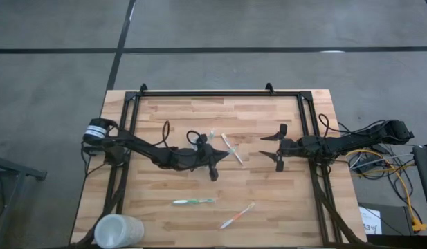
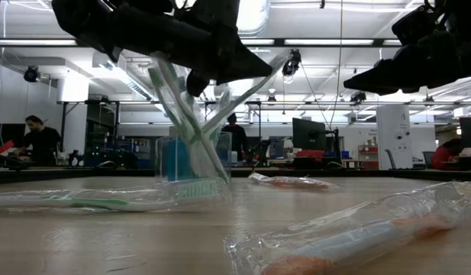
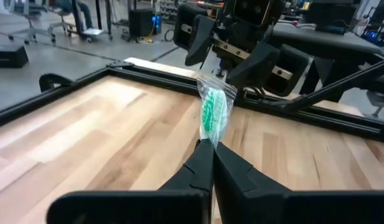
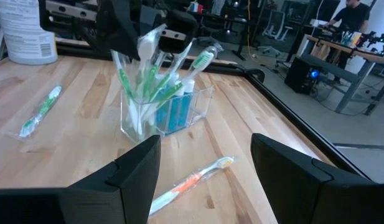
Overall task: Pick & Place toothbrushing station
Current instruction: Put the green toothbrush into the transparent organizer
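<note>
The toothbrushing station, a small see-through holder (image 4: pixel 167 115) (image 2: pixel 193 164), stands on the table. It holds several wrapped toothbrushes and blue tubes. In the high view my left arm covers it. My left gripper (image 3: pixel 211 148) (image 1: pixel 222 153) hovers just above the holder, shut on a wrapped green-bristled toothbrush (image 4: pixel 201 61) that slants up out of the bunch. My right gripper (image 1: pixel 279 149) (image 4: pixel 207 152) waits open toward the table's right side, facing the holder, with nothing between its fingers. My left gripper pinches the wrapped toothbrush just below its green head (image 3: pixel 210 127) between its two shut fingers. The fingers come nearly level from the table's left. The brush tilts, head up (image 2: pixel 277 65), and its handle (image 2: pixel 227 114) runs down among the brushes in the holder.
A white-and-orange wrapped brush (image 1: pixel 232 149) (image 4: pixel 188 183) lies between the two grippers. A green one (image 1: pixel 194 201) and an orange one (image 1: pixel 237 216) lie nearer the front edge. A large white tub (image 1: pixel 118 232) stands at the front left corner. A black frame (image 1: pixel 220 92) borders the table.
</note>
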You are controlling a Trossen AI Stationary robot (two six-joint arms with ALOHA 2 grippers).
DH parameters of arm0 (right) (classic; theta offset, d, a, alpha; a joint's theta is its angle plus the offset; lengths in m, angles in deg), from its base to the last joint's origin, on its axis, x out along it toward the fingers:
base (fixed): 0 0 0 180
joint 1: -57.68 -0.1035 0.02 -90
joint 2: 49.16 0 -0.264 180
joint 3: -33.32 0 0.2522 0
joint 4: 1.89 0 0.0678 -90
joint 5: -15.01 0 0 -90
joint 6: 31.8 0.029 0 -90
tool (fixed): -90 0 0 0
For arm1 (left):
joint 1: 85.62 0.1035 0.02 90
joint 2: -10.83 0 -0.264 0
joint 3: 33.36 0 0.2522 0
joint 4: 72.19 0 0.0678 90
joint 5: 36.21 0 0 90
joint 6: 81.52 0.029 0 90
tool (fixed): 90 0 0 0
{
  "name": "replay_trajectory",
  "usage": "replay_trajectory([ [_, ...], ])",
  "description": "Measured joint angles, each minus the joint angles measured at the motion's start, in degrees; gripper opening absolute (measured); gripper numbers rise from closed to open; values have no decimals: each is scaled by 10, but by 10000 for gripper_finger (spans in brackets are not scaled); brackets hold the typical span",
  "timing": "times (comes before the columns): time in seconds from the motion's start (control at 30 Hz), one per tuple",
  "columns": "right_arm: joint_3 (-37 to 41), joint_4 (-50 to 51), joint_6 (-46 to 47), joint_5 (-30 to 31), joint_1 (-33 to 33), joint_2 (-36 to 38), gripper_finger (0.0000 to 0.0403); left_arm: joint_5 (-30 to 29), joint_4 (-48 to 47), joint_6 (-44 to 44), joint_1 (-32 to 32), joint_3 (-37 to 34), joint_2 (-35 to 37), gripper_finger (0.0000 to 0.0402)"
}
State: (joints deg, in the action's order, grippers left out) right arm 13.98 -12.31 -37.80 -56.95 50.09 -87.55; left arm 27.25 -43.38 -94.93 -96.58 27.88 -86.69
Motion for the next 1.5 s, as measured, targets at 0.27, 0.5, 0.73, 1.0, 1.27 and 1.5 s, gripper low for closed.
replay_trajectory([
  [0.27,0,0,0,0,0,0,244,0,-10,-18,-3,-17,17,5],
  [0.5,0,0,0,0,0,0,244,-2,-3,-41,-7,-38,41,10],
  [0.73,0,0,0,0,0,0,244,-5,78,-47,-8,-83,54,7],
  [1.0,0,0,0,0,0,0,244,-5,171,-47,-11,-126,57,6],
  [1.27,0,0,0,0,0,0,244,-5,177,-38,-13,-133,57,9],
  [1.5,0,0,0,0,0,0,244,-5,187,-12,-12,-138,57,5],
])
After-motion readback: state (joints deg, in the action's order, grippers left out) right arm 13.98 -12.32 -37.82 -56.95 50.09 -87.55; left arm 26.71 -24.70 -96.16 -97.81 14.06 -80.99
